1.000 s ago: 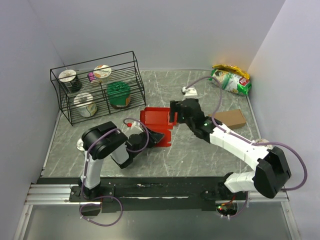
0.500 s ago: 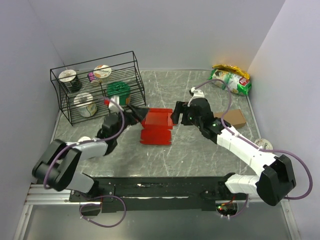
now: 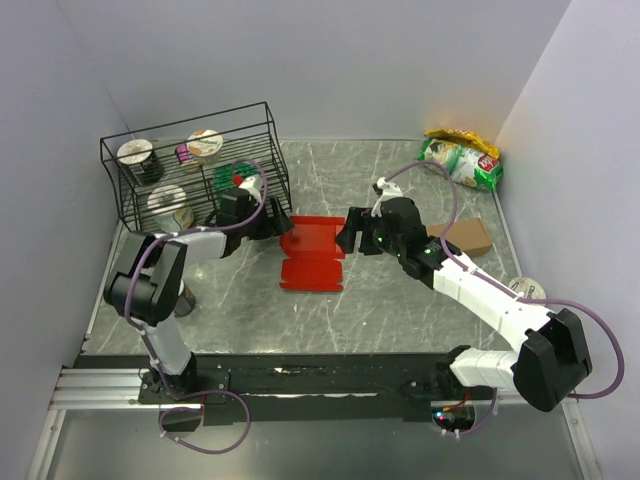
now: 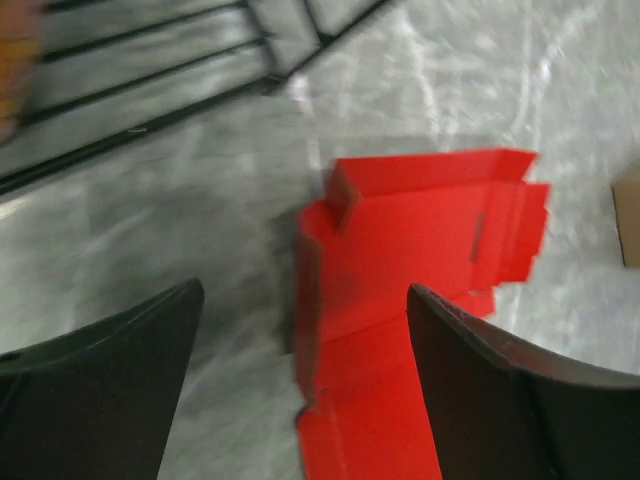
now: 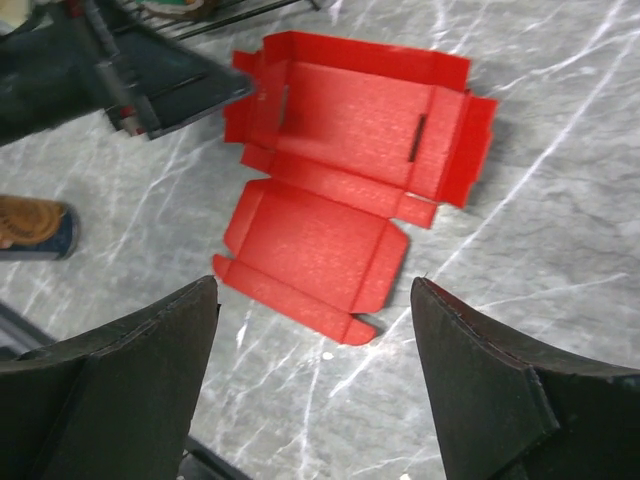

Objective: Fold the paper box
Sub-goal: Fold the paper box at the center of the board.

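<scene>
The paper box (image 3: 312, 252) is a bright red creased sheet lying unfolded on the grey marbled table, its side flaps partly raised. My left gripper (image 3: 272, 224) stands open at the box's left edge, and that edge is between its fingers. In the left wrist view the paper box (image 4: 410, 250) lies ahead of the left gripper (image 4: 305, 290), its raised left wall between the two dark fingers. My right gripper (image 3: 347, 233) is open at the box's right side. In the right wrist view the paper box (image 5: 340, 180) lies flat, ahead of the right gripper (image 5: 315, 285).
A black wire basket (image 3: 255, 115) holding several cups stands at the back left, close behind the left gripper. A plain brown cardboard box (image 3: 462, 236) lies right of the right arm, a green snack bag (image 3: 462, 160) sits at the back right, and a cup (image 3: 525, 288) stands near the right edge.
My left gripper has opened and let go of the box, and its arm has swung out to the left. The front panel still lies flat. The right gripper has barely shifted.
</scene>
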Available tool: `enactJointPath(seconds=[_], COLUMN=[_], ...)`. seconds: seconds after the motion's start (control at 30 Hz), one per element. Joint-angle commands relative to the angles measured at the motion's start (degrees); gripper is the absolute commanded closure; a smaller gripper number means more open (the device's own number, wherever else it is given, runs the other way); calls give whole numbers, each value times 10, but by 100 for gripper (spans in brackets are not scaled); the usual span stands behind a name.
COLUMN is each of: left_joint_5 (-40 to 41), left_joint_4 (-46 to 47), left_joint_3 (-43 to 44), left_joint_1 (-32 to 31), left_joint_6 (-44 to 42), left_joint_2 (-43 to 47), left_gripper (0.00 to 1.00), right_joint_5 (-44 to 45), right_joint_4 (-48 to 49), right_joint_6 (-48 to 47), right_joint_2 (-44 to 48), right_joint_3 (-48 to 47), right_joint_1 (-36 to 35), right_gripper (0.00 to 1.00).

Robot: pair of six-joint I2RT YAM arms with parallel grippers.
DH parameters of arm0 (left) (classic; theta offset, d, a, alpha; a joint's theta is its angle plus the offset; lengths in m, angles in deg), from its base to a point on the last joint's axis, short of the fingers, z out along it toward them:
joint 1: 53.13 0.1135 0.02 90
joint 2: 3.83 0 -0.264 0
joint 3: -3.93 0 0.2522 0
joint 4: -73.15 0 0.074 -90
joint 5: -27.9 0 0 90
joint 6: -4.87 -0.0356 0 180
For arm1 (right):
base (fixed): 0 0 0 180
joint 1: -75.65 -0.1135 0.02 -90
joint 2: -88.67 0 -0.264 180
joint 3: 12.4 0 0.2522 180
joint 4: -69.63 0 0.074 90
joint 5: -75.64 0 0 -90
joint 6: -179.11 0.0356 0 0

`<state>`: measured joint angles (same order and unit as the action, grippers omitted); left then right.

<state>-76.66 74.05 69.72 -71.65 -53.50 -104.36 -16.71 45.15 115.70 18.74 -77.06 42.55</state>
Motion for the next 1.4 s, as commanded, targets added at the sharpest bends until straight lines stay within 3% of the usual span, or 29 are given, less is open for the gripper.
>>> enactJointPath(seconds=[0.0, 0.17, 0.5, 0.6, 0.67, 0.8, 0.83, 0.9, 1.03, 1.2, 1.3, 1.37], left_joint_5=[-45, -36, -28, -34, -39, -42, -27, -9, 10, 14, 29, 31], left_joint_4=[-31, -61, -71, -63, -55, -38, -36, -31, -31, -33, -30, -21], left_joint_3=[56, 91, 91, 80, 67, 43, 34, 26, 13, 18, 21, 17], left_joint_1=[-3, -3, -4, -5, -5, -8, -14, -21, -30, -33, -35, -37], left_joint_6=[-15, -37, -52, -51, -49, -41, -43, -50, -45, -48, -58, -71], left_joint_2=[-35, -74, -97, -90, -81, -64, -54, -38, -29, -47, -46, -42], left_gripper=[18, 39, 55, 52, 44, 39, 34, 35, 46, 53, 66, 80], right_joint_5=[-34, -53, -27, -15, -16, -9, -9, -12, -20, -23, -19, -16], right_joint_4=[21, 26, 17, -5, -10, -15, -16, -15, -12, -10, -15, -18], right_joint_6=[20, 41, 63, 53, 43, 39, 38, 38, 43, 44, 41, 41], right_joint_2=[15, 18, 23, 19, 21, 30, 31, 32, 30, 30, 33, 36], right_joint_3=[3, 12, 7, -10, -15, -16, -17, -16, -13, -11, -11, -12], right_joint_1=[3, 3, 3, 3, 3, 3, 2, 3, 3, 3, 3, 4], right_gripper=[18, 18, 20, 20, 20, 19, 19, 18, 18, 19, 19, 19])
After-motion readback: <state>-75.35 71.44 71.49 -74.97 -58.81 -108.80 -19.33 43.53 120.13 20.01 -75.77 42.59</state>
